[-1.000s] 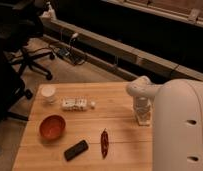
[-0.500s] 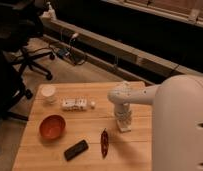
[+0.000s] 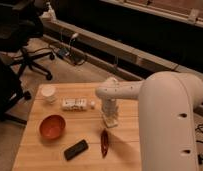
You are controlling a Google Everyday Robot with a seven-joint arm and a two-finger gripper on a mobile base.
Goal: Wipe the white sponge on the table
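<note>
Claw (image 3: 110, 115) points down at the table (image 3: 45, 153), white sponge (image 3: 111, 122) right under it; the claw is gripping it.

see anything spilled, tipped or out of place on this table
Nothing stands out: the white cup stands upright, the red bowl sits level, nothing spilled, and the pincer is down at the table centre.

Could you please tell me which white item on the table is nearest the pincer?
The white sponge, right under the pincer midway across the table; the longer white pack and round white cup sit farther away.
</note>
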